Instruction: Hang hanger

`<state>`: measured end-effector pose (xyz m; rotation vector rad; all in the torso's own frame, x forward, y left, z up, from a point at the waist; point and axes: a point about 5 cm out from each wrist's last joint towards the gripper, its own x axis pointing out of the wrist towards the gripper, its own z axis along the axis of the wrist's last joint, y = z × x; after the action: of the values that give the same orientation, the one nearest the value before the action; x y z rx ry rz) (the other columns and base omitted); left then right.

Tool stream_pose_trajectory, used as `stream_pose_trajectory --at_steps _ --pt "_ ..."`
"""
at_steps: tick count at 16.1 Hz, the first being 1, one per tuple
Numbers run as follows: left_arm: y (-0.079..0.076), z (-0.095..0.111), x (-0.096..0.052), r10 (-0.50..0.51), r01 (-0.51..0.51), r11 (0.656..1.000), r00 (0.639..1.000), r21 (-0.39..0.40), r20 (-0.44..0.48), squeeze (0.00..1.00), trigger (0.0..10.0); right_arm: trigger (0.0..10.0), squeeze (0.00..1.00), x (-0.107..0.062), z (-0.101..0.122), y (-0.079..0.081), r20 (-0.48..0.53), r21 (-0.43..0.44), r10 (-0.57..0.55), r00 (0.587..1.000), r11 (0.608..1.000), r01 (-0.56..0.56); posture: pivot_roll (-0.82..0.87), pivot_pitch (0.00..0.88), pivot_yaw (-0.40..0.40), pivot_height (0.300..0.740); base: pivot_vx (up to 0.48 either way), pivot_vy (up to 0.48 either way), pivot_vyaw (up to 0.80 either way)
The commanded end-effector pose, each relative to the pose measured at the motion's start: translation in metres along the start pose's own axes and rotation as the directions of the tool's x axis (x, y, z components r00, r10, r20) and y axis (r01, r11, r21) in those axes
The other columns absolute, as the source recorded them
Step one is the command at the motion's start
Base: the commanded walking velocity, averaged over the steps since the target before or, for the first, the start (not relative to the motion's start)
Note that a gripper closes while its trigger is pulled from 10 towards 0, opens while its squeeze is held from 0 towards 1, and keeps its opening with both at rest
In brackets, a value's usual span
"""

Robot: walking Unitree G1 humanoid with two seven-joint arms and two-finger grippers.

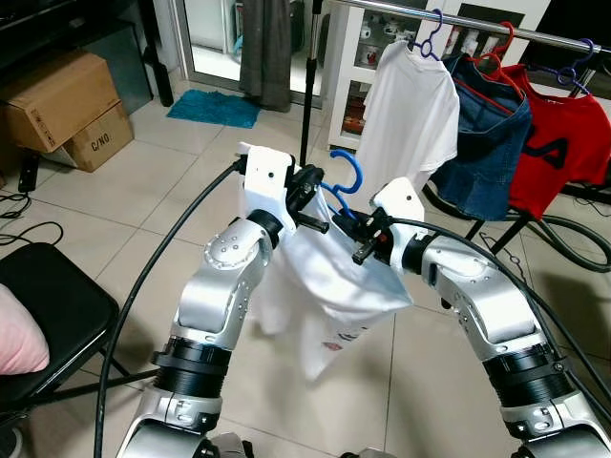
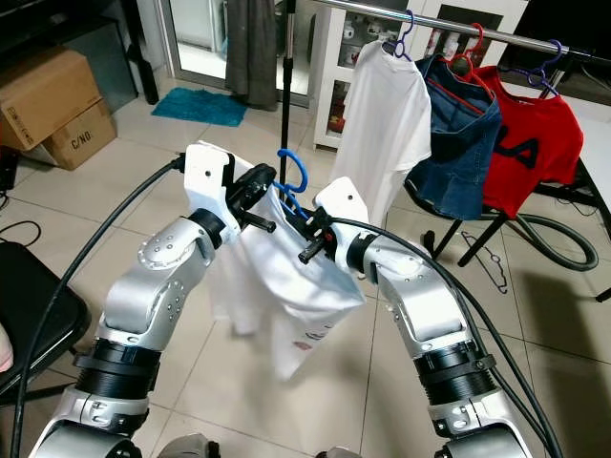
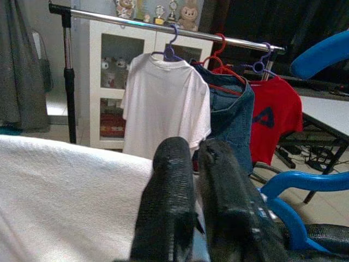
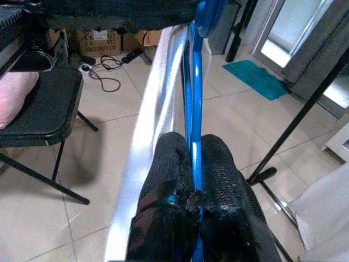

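A blue hanger carrying a white shirt hangs between my two grippers at chest height. My right gripper is shut on the blue hanger's arm, with the shirt's cloth running beside it. Beside the hook, my left gripper is shut on the shirt's shoulder. Beyond them a metal clothes rail carries a white T-shirt, a denim garment and a red shirt, each on its own hanger.
The rail's black upright pole stands just behind the grippers. A black chair with a pink cushion is at my left. Cardboard boxes, a teal mat and floor cables lie around.
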<state>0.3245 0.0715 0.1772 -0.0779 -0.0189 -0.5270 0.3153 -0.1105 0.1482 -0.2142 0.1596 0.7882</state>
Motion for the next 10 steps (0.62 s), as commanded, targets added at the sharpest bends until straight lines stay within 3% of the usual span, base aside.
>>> stream_pose_trajectory --at_steps 1,3,4,7,10 --pt "-0.003 0.003 0.001 0.007 -0.007 1.000 1.000 0.012 0.001 1.00 10.0 0.0 0.00 0.001 0.013 -0.003 0.051 -0.040 -0.005 0.999 0.999 0.007 -0.02 0.000 -0.079 0.740 0.000 0.000 0.00" --pt "-0.001 0.001 0.001 0.039 -0.039 0.999 0.999 0.027 -0.015 1.00 10.0 0.0 0.00 0.002 0.013 -0.004 0.050 -0.040 -0.009 0.999 0.999 0.011 -0.02 0.000 -0.079 0.740 0.000 0.000 0.00" --pt "0.000 0.000 0.000 0.067 -0.066 0.997 0.997 0.040 -0.025 0.00 10.0 0.0 0.00 0.003 0.011 -0.008 0.040 -0.027 -0.047 0.998 0.998 0.048 -0.02 0.000 -0.079 0.740 0.000 0.000 0.00" --pt "-0.001 -0.001 -0.003 0.083 -0.082 0.995 0.996 0.054 -0.017 0.00 10.0 0.0 0.00 0.008 0.008 -0.021 0.007 -0.008 -0.152 0.988 0.988 0.152 -0.02 0.000 -0.083 0.740 0.000 0.000 0.00" --pt "0.003 -0.002 -0.004 0.053 -0.052 0.998 0.998 0.046 -0.023 0.00 10.0 0.0 0.00 0.011 0.009 -0.024 0.008 -0.003 -0.178 0.984 0.984 0.178 -0.02 0.000 -0.085 0.740 0.000 0.000 0.00"
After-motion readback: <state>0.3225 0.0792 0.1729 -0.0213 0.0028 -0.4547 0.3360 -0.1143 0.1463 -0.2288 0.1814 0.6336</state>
